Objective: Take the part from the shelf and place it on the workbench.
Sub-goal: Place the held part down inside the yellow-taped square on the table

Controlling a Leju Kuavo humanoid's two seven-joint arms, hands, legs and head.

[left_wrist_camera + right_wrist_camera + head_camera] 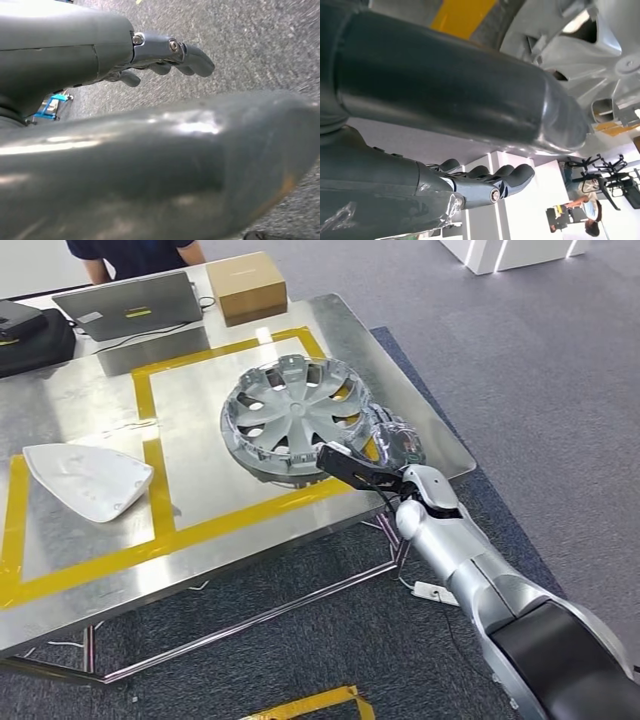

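The part, a silver wheel cover [298, 415], lies flat on the metal workbench [211, 475], inside the yellow-taped square near its right edge. My right hand [381, 462] is at the cover's near-right rim, and its dark thumb [347, 465] reaches over that rim. Up close, the thumb [444, 90] lies along the cover [584, 45], while the fingers [490, 182] are spread apart from it with nothing between them. My left hand [158, 55] hangs over the grey floor with loosely extended fingers and holds nothing.
A white curved panel [87, 480] lies on the bench's left side. At the back stand a laptop [124, 302], a cardboard box [247, 285] and a black bag [30, 335], with a person [132, 255] behind. A power strip [436, 592] lies on the floor.
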